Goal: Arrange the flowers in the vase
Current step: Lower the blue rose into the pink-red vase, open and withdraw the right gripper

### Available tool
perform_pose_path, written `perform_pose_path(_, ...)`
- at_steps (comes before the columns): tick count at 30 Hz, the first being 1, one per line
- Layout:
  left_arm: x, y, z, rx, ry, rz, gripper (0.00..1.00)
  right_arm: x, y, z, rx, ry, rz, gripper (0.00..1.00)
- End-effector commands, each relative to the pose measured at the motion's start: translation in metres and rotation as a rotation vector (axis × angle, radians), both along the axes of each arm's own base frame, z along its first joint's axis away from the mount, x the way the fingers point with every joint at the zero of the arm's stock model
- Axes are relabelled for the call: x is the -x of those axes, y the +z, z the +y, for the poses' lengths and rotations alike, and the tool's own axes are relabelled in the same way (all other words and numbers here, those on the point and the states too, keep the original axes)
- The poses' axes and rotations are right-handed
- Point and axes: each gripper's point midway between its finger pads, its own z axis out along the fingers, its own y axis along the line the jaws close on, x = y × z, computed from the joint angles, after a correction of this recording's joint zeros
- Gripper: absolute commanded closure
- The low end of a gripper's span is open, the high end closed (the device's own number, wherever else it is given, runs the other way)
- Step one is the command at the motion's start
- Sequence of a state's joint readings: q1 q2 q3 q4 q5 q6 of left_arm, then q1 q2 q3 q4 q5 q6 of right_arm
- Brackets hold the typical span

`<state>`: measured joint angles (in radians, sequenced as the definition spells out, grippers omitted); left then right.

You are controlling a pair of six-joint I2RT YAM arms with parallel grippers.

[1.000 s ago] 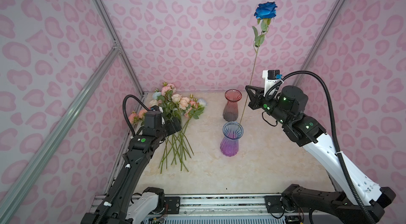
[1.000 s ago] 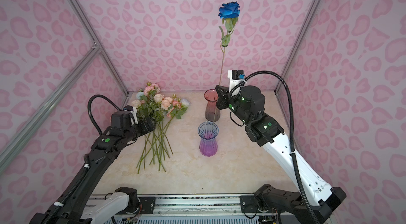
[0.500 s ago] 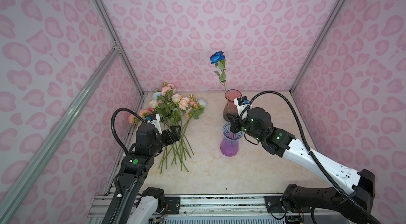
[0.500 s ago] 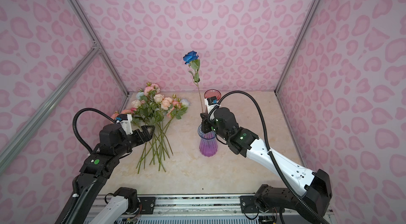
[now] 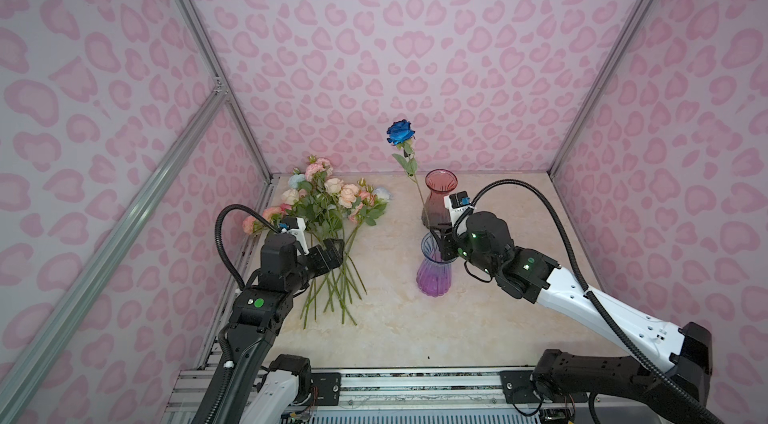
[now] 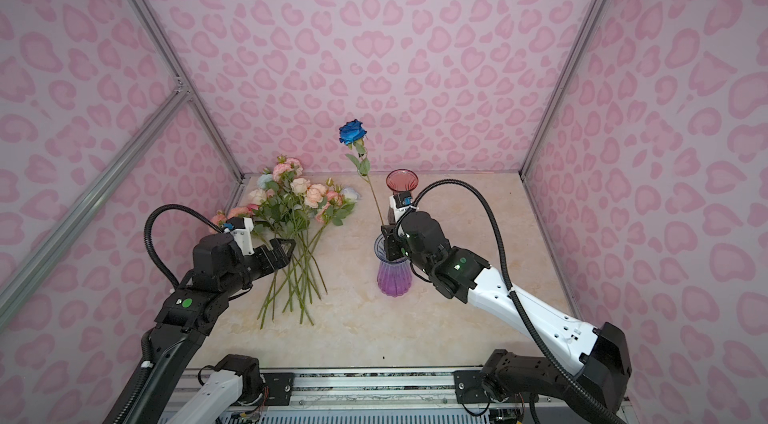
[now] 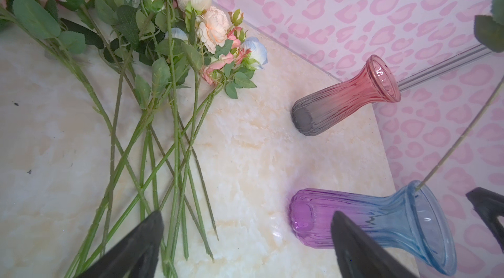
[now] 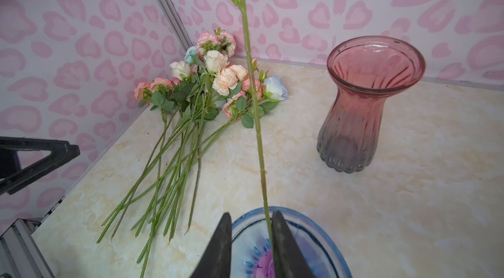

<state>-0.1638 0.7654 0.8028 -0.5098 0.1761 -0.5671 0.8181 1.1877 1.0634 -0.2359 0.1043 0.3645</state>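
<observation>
One deep blue rose [image 5: 400, 133] stands upright with its stem [image 8: 259, 140] down in the purple-and-blue vase [image 5: 432, 276]. My right gripper [image 8: 251, 213] hovers right over that vase's rim [image 8: 327, 238]; its jaws stand slightly apart, open, with the stem resting against one finger. The other flowers [image 5: 332, 201], pink, peach, cream and pale blue, lie in a bunch on the table at the left. Over their stems hangs my left gripper [image 7: 246, 213], wide open and holding nothing.
A red-to-grey vase [image 5: 439, 193] stands just behind the purple one, close to the right wrist. Pink patterned walls close in the marble tabletop [image 5: 478, 318] on three sides. An aluminium rail [image 5: 374, 384] runs along the front edge.
My right arm has come down and carried the blue rose from high above into the purple vase, then parted its jaws. The left gripper has drawn back toward the stem ends.
</observation>
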Motion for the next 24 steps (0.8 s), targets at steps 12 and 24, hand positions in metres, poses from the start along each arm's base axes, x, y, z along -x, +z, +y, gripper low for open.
perform_pose_path(12, -0.014, 0.025, 0.012, -0.024, 0.073, -0.07, 0.04, 0.039, 0.041, -0.064, -0.039, -0.095, -0.071, 0.62)
perform_pose_path(24, -0.02, 0.031, 0.041, -0.007, 0.276, -0.125, 0.0, 0.059, 0.017, -0.149, -0.008, -0.341, -0.107, 0.35)
